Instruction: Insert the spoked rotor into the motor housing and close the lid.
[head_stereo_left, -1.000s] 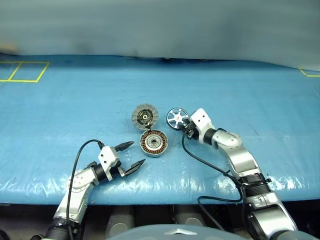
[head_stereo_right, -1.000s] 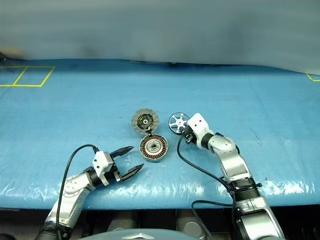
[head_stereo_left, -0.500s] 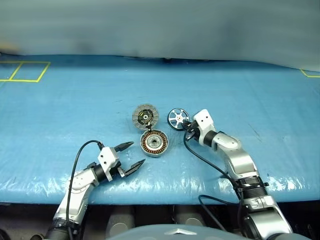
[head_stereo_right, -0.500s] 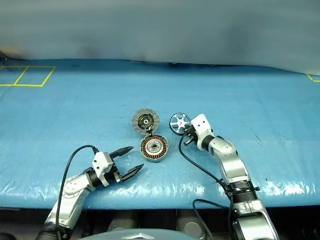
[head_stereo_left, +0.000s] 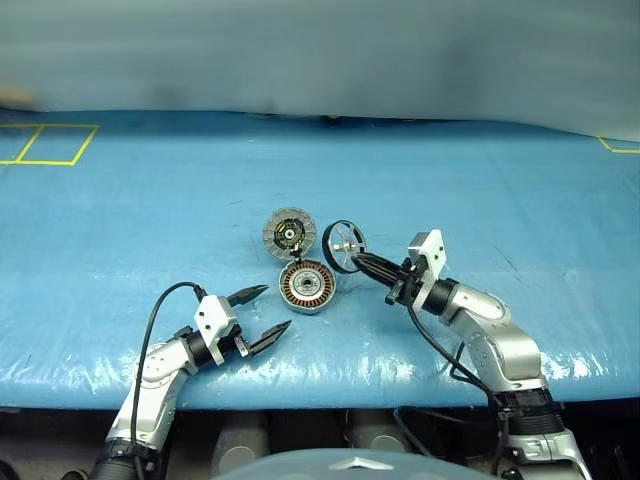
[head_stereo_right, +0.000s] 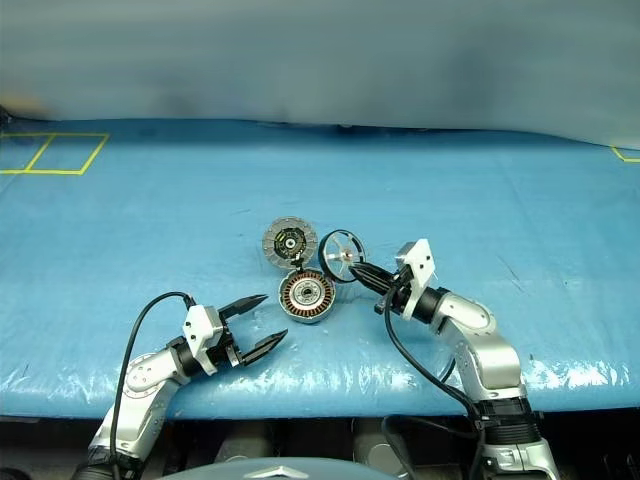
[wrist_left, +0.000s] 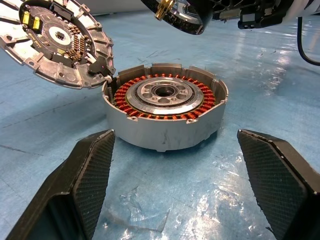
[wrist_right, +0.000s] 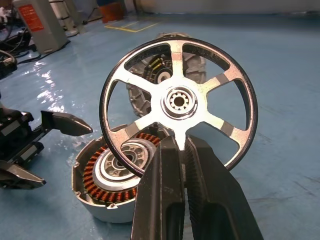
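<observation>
The spoked rotor (head_stereo_left: 342, 246) hangs tilted on edge just above the table, beside the motor housing (head_stereo_left: 306, 286). My right gripper (head_stereo_left: 356, 260) is shut on the rotor's lower rim, its fingers (wrist_right: 165, 200) pinching near one silvery spoke. The housing is a silver cup with copper windings (wrist_left: 165, 110), standing open. Its lid (head_stereo_left: 288, 233) lies tilted behind it, inner face up, joined at the housing's edge. My left gripper (head_stereo_left: 277, 305) is open, level with the table in front of the housing, its fingers (wrist_left: 90, 175) spread narrower than the cup and apart from it.
A blue sheet covers the table (head_stereo_left: 500, 200), whose front edge (head_stereo_left: 320, 385) runs close below both arms. Yellow tape squares (head_stereo_left: 48, 143) mark the far left corner, and a yellow mark (head_stereo_left: 618, 146) the far right. A black cable (head_stereo_left: 150, 340) loops off my left arm.
My right gripper closed on the rotor, lifted it off the table and drew it back toward the housing, tipping it onto its edge. The left arm stayed still.
</observation>
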